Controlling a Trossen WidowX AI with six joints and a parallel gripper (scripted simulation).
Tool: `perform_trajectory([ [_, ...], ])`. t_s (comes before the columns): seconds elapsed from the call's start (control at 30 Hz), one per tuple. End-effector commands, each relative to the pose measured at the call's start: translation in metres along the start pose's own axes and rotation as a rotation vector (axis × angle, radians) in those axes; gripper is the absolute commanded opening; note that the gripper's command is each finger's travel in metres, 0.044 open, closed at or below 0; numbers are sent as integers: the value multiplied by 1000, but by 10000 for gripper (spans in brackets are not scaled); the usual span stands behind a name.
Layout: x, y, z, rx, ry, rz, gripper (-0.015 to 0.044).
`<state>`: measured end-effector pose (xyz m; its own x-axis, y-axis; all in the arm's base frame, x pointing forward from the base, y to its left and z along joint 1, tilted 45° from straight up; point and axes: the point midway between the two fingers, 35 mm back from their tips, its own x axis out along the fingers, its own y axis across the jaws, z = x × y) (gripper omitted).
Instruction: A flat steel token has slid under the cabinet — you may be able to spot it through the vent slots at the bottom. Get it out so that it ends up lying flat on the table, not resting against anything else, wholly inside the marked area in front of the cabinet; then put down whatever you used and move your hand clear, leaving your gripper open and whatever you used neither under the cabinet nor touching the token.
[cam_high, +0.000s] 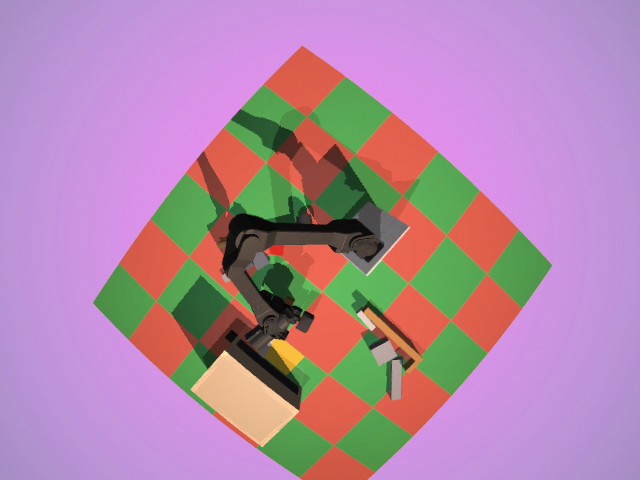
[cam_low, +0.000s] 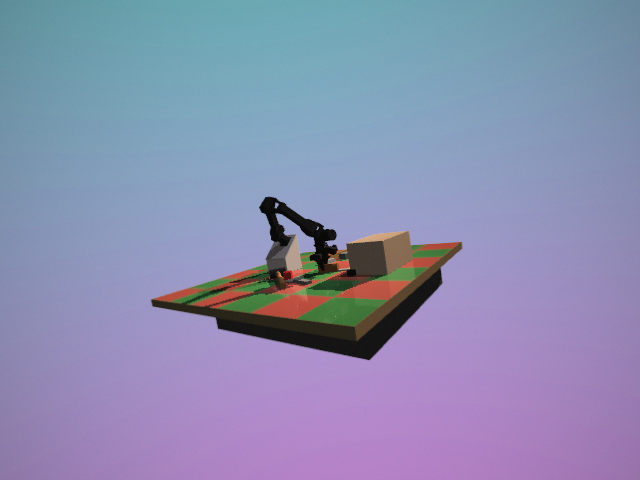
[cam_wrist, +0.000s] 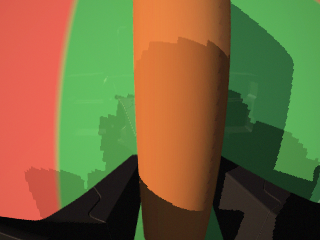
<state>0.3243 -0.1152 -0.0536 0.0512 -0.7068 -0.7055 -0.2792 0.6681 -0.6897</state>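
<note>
Cabinet: at the left in the top view (cam_high: 245, 397) (cam_low: 367, 258); its dark front faces the marked area.
Token: not made out in any view. Whether it is under the cabinet, below the arm or already out cannot be told. Retrieval cannot be certified.
Grey piece: on the table (cam_high: 260, 259), partly under the arm's outline; identity not established.
Gripper: low, just in front of the cabinet (cam_high: 273, 328) (cam_low: 321, 265) (cam_wrist: 180, 167). Its fingers stand partly open, closed firmly on an orange bar (cam_wrist: 182, 115).
Held bar: passes between both fingers in the wrist view; judged to be the retrieving tool. Its far end is not visible, so reach under the cabinet cannot be confirmed.
Red block: on the table beyond the gripper (cam_high: 277, 250) (cam_low: 287, 275); no evident part in the work.
Marked area: yellow patch before the cabinet (cam_high: 290, 355), partly covered by the arm and shadow; no token identified on its visible part.
Orange channel piece: well to the right (cam_high: 392, 335), near pale blocks (cam_high: 383, 352).
Progress: tool secured, by judgement. Outstanding, so far as can be confirmed: token flat and wholly inside the area, tool set down away from it, gripper opened and withdrawn.
</note>
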Motion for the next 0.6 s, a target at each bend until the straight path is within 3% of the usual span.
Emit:
perform_trajectory([
  [0.0, 1, 1, -8, -8, 5, 4, 0],
  [0.57, 1, 0, -27, -9, 6, 4, 0],
])
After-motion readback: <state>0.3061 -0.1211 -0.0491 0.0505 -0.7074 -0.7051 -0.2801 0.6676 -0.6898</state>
